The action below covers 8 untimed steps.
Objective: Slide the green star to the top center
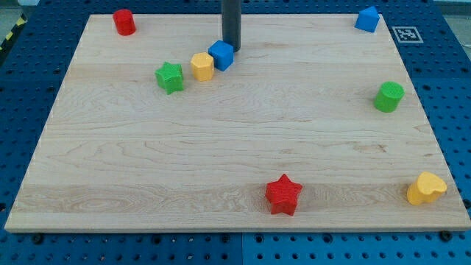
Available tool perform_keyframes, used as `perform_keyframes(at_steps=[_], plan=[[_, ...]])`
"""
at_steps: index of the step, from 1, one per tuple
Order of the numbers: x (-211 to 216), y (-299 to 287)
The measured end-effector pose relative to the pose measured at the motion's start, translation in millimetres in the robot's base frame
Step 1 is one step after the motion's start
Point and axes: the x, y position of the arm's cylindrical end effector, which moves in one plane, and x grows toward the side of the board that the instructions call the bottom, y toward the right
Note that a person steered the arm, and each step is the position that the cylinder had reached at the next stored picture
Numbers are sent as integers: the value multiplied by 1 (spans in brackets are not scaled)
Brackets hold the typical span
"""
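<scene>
The green star (170,76) lies on the wooden board (235,147) at the upper left of centre. To its right stands a yellow hexagon block (202,66), and right of that a blue cube (221,55); the last two touch. My tip (232,48) comes down from the view's top centre, right beside the blue cube's upper right side. The tip is well to the right of the green star, with the yellow and blue blocks between them.
A red cylinder (124,22) stands at the top left corner. A blue triangular block (367,19) is at the top right. A green cylinder (388,96) is at the right edge. A red star (283,194) is at bottom centre. A yellow heart (426,188) is at bottom right.
</scene>
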Motion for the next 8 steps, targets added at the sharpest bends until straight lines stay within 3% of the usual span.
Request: perform_keyframes(at_steps=[1,2,3,4,5,8], plan=[[1,-2],[32,7],[91,19],[146,-11],[156,-80],[129,-111]])
